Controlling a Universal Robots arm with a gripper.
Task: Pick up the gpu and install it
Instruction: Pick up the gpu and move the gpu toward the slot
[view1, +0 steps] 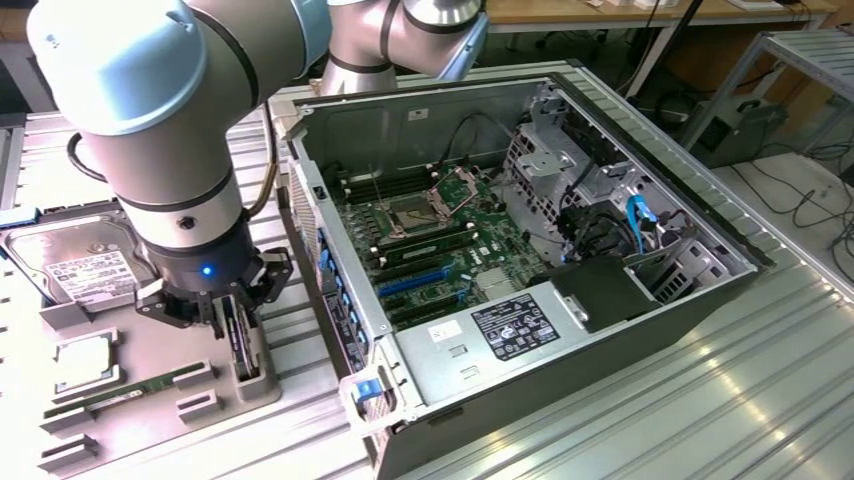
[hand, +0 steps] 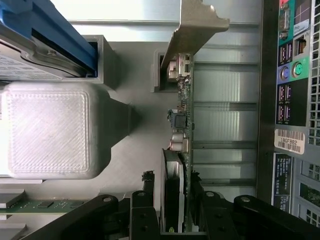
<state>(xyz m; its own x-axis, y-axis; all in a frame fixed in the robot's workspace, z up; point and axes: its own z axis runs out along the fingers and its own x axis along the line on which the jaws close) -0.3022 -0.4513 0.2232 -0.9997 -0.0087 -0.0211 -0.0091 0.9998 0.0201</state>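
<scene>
The big pale-blue robot arm (view1: 160, 130) leans down just beside the open computer case (view1: 387, 130), on the exterior view's left of it. The case lies on its side with the motherboard (view1: 427, 235) bare and its blue expansion slots (view1: 414, 280) unoccupied, so from where I stand nothing has been installed yet.

Against that same side of the case sits a grey parts holder (view1: 134, 330). It carries a hard drive (view1: 80, 265) farthest from the case, and a processor (view1: 83, 360) and a green memory stick (view1: 120, 392) a little nearer.

The gpu (view1: 243, 340) stands on edge in the holder's slot nearest the case, with its metal bracket (hand: 197, 27) at the far end from the wrist. The gripper (view1: 214, 305) is down over it. In the wrist view its black fingers (hand: 210, 210) sit drawn in narrow on either face of the card, at the fan end, but are not yet clamping it.

I'd call this the grasp not yet made and the lift not begun: the card's lower edge looks seated in the holder, and carrying and seating it in the case are all left.
</scene>
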